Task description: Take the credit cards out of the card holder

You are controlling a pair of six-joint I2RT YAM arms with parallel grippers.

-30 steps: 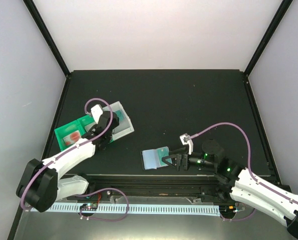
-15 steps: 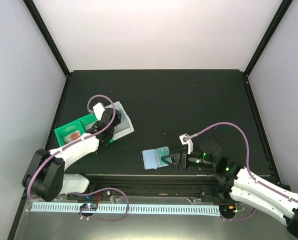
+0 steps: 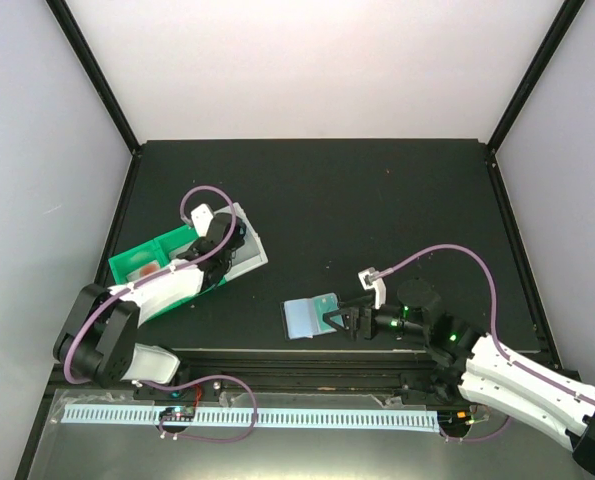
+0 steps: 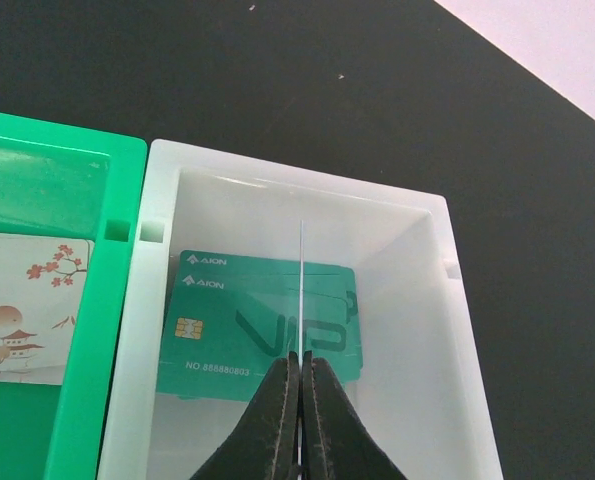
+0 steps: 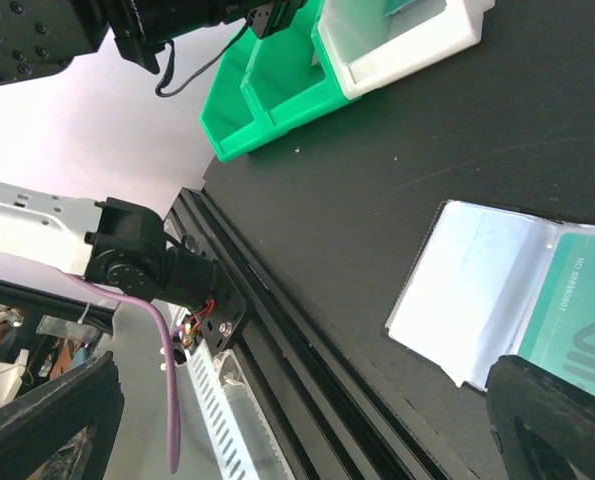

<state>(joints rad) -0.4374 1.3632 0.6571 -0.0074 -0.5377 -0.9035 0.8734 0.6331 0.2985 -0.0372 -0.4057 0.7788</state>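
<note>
Found the left hand point(image 4: 300, 365) clamped on a thin card point(image 4: 302, 290), held edge-on above the white bin point(image 4: 297, 170). Counted two teal cards point(image 4: 247, 320) lying flat and overlapped on the bin floor (both printed with the same lettering). Noted a whitish card point(image 4: 27, 310) with reddish print lying flat in the adjoining compartment of the green tray point(image 4: 57, 160).

Located the card holder point(image 3: 307, 318) opened out on the bench point(image 3: 397, 200), well apart from the bin. Found the right hand point(image 3: 329, 322) at the holder's right edge, jaws spread wide and gripping nothing. Observed, in the right wrist view, a seated teal card point(image 5: 577, 300) in the holder's right-hand pocket. Could not tell whether the pale left-hand leaf held more.

Judged the task well advanced but unfinished: three cards deposited, one poised over the bin awaiting release, at least one left to extract from the holder.
</note>
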